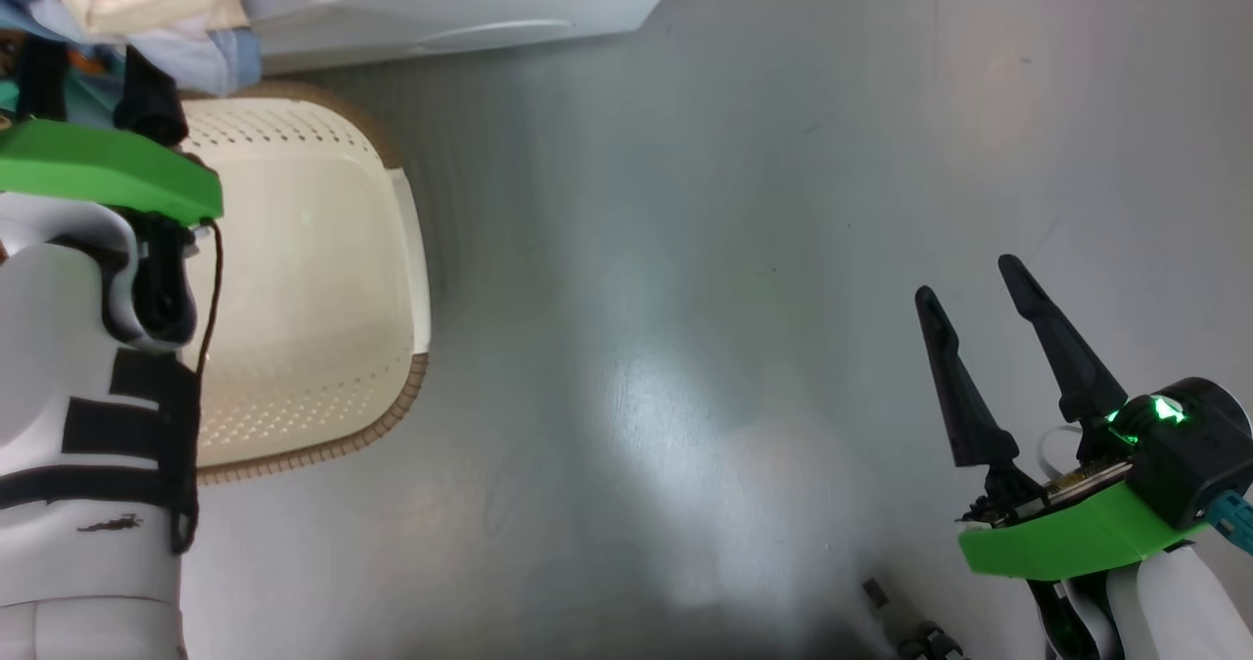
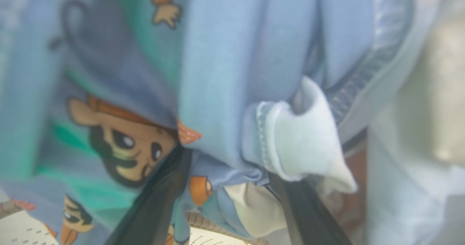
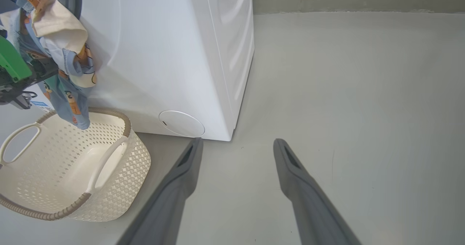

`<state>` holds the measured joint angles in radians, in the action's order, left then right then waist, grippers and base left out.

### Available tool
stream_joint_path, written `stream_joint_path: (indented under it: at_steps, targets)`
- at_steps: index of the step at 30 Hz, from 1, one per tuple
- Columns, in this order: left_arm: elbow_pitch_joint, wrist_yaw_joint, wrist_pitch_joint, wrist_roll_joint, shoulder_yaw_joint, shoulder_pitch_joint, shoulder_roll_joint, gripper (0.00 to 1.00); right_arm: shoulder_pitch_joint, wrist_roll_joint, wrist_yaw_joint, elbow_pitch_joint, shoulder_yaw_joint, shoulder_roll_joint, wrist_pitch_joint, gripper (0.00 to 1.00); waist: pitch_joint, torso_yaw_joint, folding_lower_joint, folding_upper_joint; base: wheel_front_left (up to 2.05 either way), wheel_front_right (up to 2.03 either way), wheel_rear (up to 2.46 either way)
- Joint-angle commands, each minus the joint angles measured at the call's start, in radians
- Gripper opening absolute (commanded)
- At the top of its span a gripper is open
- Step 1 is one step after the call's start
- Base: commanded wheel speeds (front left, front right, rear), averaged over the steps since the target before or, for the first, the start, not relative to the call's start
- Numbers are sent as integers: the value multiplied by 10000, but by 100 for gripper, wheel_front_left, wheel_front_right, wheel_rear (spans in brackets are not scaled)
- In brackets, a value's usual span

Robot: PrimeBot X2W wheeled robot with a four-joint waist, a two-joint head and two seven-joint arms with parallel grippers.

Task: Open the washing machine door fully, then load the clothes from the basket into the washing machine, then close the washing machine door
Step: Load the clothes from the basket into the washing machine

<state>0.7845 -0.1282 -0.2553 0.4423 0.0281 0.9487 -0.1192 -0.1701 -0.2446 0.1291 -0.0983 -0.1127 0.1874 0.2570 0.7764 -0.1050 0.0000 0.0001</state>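
Observation:
The clothes (image 3: 65,56), light blue with cartoon figures plus cream cloth, hang in a bunch in front of the white washing machine (image 3: 163,56), above the basket (image 3: 120,187). My left gripper (image 2: 227,163) sits in that bunch with its fingers (image 2: 156,201) spread open and fabric (image 2: 225,74) draped between and over them. The head view shows the same gripper (image 1: 93,72) at the top left, under the clothes (image 1: 147,4). The cream perforated basket (image 1: 313,288) is empty. My right gripper (image 1: 967,278) hangs open over bare floor, holding nothing. The washing machine door's dark rim shows at the top left of the right wrist view.
The machine's round lower flap (image 3: 181,123) faces the basket. Grey floor (image 3: 345,110) stretches to the right of the machine as far as the wall base (image 3: 345,3). My right gripper (image 3: 238,141) points at the machine's lower right corner, a short way off.

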Motion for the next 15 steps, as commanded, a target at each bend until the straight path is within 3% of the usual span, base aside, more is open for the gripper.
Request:
stream_joint_path:
  at_steps: [1,3,4,5,6,8,9,15]
  targets:
    - [-344,-24,-64,-144,273,166,-419,100,57,-4,16,-232,-187,75,48,100,133,-33,0,-1,0,0,0]
    - [-433,-24,-64,-317,437,297,-411,100,-2,-11,16,-226,-179,74,48,100,224,-55,0,-1,0,0,0]
    - [-507,-24,-64,-396,527,342,-381,93,-28,-13,16,-219,-166,69,48,100,252,-58,0,-1,0,0,0]
    - [-584,-24,-64,-488,610,362,-351,62,-48,-15,16,-213,-152,61,48,100,280,-60,0,-1,0,0,0]
    - [-629,-24,-64,-566,668,373,-316,41,-67,-15,16,-208,-141,49,48,100,304,-60,0,-1,0,0,0]
    - [-716,-24,-64,-674,781,395,-271,7,-102,-14,16,-191,-133,17,48,100,341,-60,0,-1,0,0,0]
    - [-769,-24,-64,-742,828,380,-258,0,-119,-14,16,-179,-129,1,48,100,352,-54,0,-1,0,0,0]
    - [-1078,-24,-64,-975,1042,126,-83,0,-211,-39,16,-133,-135,-102,48,100,314,38,0,-1,0,0,0]
